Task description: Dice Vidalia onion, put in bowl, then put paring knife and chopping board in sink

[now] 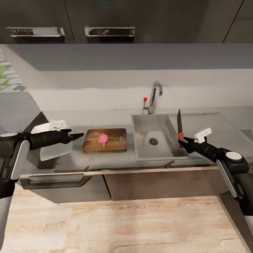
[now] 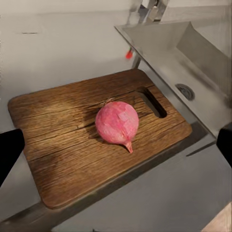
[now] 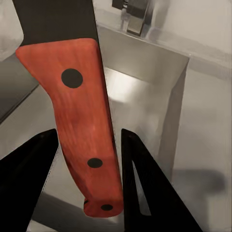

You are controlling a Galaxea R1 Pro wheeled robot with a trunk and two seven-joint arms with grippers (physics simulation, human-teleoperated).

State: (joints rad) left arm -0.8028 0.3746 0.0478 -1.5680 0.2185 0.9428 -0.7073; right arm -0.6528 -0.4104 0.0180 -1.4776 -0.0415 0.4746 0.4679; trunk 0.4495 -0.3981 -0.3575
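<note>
a kitchen counter seen from the robot's head, with a steel sink set into it and a tap behind. to the left of the sink lies a brown wooden chopping board, just beside the basin's rim. a whole pink onion rests near the middle of the board, uncut, its root tip pointing toward the counter's front edge. the onion is already out of the sink, so the step in hand looks like the dicing.

the right gripper hangs over the sink's right side and grips a knife by its reddish riveted handle. the dark blade points straight up, not down at the board. in the right wrist view the two black fingers sit on either side of the handle.

the left gripper hovers just left of the board, pointing toward it, holding nothing. its fingers look close together in the head view, but the left wrist view shows a dark fingertip at each edge, so they are apart. a white bowl sits on the counter behind the left forearm, partly hidden.

next, in my judgement, the right arm must carry the knife left across the sink rim to above the onion, and turn the blade downward before any cut.
</note>
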